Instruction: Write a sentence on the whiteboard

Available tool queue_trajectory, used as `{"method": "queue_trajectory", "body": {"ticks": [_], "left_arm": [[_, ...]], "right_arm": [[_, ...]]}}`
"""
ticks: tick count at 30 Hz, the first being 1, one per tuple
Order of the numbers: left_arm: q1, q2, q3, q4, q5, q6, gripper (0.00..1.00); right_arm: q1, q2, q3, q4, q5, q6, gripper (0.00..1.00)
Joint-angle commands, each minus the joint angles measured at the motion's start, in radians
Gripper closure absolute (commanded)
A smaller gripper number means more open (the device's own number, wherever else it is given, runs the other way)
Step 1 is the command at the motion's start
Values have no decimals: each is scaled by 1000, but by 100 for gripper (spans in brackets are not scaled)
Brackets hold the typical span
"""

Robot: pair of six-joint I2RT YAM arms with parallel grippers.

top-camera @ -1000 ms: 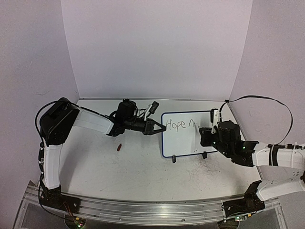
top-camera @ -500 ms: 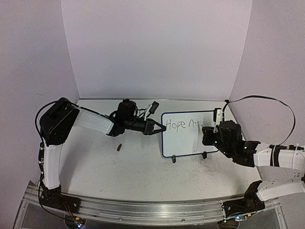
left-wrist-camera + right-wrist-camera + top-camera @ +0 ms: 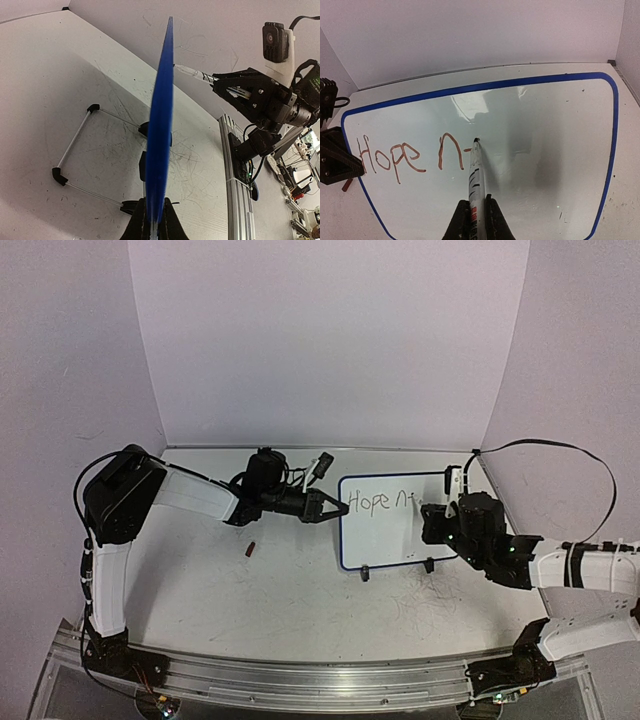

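Whiteboard [image 3: 385, 540] stands propped on its feet toward the right of the tabletop [image 3: 280, 590], face tilted toward my arms. My left pincer [image 3: 152, 222] is clamped on its blue left edge so it won't skid under pen pressure. My right pincer [image 3: 472, 216] grips the marker [image 3: 475, 172], its tip touching, I think, just past the "n". The sentence [image 3: 410, 157] reads "Hope n-" in reddish-brown strokes.

Tabletop [image 3: 300, 610]: white, scuffed, grey scribbles densest at 5 o'clock.
Whiteboard [image 3: 385, 535]: stands at 2 o'clock on two black clip feet [image 3: 366, 574] and a white wire stand [image 3: 75, 150].
Small dark-red object [image 3: 250, 548]: lies flat, 9 o'clock.
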Motion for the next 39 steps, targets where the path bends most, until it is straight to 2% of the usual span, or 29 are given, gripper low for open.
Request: {"method": "queue_trajectory", "body": {"ticks": [1, 6, 16, 28, 39], "left_arm": [[2, -38, -10, -3, -1, 9, 100], [2, -33, -7, -2, 4, 7, 100], [2, -44, -14, -3, -1, 6, 100], [2, -54, -29, -3, -5, 11, 100], [2, -56, -30, -3, -5, 10, 100]], "right_arm": [[-2, -23, 9, 6, -47, 13, 100], [-1, -47, -10, -6, -47, 19, 100], [-4, 21, 5, 15, -30, 22, 100], [-14, 7, -7, -6, 46, 42, 100], [-17, -4, -9, 27, 40, 7, 100]]}}
